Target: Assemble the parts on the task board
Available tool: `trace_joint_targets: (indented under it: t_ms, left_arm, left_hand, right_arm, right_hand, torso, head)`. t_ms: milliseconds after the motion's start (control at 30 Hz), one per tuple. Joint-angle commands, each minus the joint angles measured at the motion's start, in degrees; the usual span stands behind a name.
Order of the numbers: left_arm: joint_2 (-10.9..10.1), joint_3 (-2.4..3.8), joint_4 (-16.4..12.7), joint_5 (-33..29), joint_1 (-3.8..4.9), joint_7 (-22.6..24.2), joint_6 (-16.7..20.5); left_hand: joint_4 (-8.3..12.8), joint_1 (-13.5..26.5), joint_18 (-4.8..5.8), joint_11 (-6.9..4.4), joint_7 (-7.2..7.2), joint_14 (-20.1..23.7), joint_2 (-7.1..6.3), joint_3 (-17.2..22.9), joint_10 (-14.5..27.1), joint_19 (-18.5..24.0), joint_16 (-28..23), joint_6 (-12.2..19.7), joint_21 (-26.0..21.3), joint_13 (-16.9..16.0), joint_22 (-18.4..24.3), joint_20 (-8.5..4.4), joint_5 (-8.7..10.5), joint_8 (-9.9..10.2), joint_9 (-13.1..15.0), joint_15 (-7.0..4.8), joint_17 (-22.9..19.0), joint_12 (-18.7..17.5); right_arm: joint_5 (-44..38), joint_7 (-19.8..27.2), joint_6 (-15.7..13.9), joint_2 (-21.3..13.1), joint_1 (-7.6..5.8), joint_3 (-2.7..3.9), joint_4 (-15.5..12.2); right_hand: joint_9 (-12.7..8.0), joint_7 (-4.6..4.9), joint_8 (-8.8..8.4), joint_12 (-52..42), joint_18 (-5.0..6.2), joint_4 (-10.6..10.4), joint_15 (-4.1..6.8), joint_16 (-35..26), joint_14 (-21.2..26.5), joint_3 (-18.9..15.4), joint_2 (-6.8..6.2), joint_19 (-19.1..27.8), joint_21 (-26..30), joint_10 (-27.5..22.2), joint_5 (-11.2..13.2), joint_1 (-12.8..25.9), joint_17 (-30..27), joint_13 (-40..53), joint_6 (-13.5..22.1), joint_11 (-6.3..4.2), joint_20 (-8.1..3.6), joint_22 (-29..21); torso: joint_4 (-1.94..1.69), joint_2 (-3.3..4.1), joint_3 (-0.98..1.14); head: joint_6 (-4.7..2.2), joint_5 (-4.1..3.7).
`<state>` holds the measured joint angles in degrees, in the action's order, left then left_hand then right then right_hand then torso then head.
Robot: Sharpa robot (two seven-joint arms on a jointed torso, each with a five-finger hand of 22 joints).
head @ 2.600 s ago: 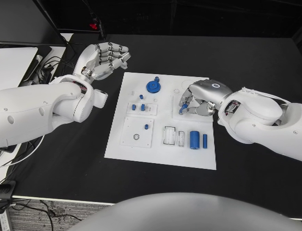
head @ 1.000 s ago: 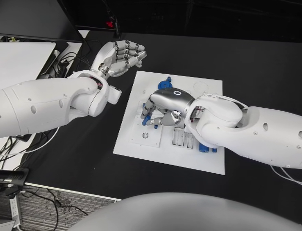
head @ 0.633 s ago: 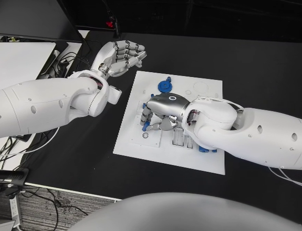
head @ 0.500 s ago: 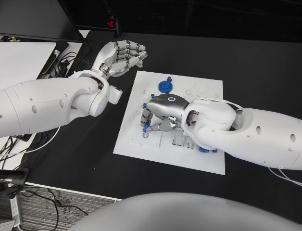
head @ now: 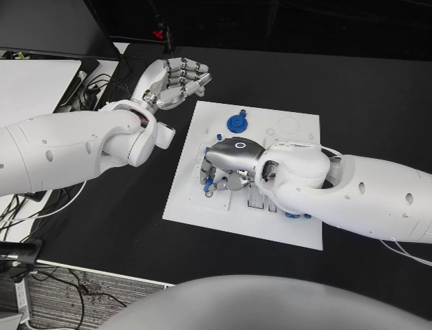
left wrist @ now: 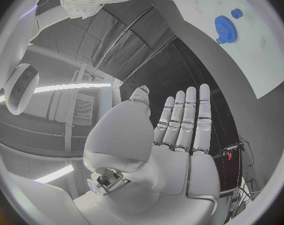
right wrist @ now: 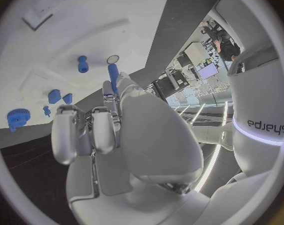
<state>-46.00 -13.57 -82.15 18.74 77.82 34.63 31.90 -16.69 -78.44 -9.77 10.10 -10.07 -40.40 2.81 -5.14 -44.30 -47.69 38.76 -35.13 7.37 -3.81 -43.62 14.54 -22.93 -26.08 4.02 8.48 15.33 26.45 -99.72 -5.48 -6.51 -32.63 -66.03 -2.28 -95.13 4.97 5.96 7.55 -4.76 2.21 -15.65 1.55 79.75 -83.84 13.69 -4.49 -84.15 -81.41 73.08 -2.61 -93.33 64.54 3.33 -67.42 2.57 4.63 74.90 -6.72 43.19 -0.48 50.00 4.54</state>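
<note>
Head view: the white board (head: 300, 230) lies mid-table, with the right hand (head: 234, 165) low over its left half and much nearer the parts than the left hand (head: 173, 81), raised flat and empty off the board's far left corner. Right wrist view shows fingertips (right wrist: 110, 92) pinching a blue pin (right wrist: 113, 76), its long axis pointing at a small round hole (right wrist: 113, 59) just beyond its tip
</note>
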Motion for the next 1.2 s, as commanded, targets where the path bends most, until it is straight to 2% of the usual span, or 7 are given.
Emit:
trace_joint_targets:
  t_ms: [33,633,1200]
  left_arm:
    - [-0.01,0.05,-0.15,-0.16,0.1,0.34,0.12]
    - [0.01,0.05,-0.15,-0.16,0.1,0.29,0.1]
    - [0.0,0.05,-0.08,-0.16,0.1,0.24,0.06]
  left_hand:
    - [-0.03,-0.49,-0.54,0.18,-3.02,-0.16,0.07,-0.33,0.36,-0.47,0.22,0.33,0.19,0.05,0.05,0.01,-0.28,-0.27,-0.09,-0.09,-0.05,0.33]
    - [-0.03,-0.49,-0.54,0.18,-3.02,-0.16,0.07,-0.33,0.36,-0.47,0.22,0.33,0.19,0.05,0.05,0.01,-0.28,-0.27,-0.09,-0.09,-0.05,0.33]
    - [-0.03,-0.49,-0.54,0.18,-3.02,-0.16,0.07,-0.33,0.36,-0.47,0.22,0.33,0.19,0.05,0.05,0.01,-0.28,-0.27,-0.09,-0.09,-0.05,0.33]
  right_arm:
    - [-1.48,0.02,1.7,0.24,0.01,0.01,0.07]
    - [-1.74,-0.92,4.66,0.87,0.41,-0.03,0.64]
    - [-2.74,-2.66,6.38,0.17,0.81,-0.06,0.0]
  right_hand:
    - [0.03,0.4,0.11,0.36,0.1,-0.02,0.0,0.14,-2.19,0.29,0.5,-1.9,-0.12,0.13,-0.23,-0.11,-0.03,0.1,0.02,0.32,-0.13,10.74]
    - [-0.03,0.51,-0.06,0.67,0.16,0.01,-0.1,0.07,-2.16,0.39,0.54,-1.79,0.1,-0.02,-0.24,-0.06,-0.21,0.1,0.15,0.43,-0.05,10.63]
    - [-0.05,0.54,-0.14,0.8,0.25,0.04,-0.14,-0.01,-2.12,0.5,0.65,-1.62,0.46,-0.07,-0.23,-0.08,-0.4,0.11,0.2,0.47,-0.01,10.45]
  torso:
    - [0.05,-0.02,-0.03]
    - [0.09,-0.02,-0.01]
    - [0.12,-0.05,-0.02]
  head:
    - [0.0,0.01]
    - [0.0,-0.12]
    - [0.0,-0.84]
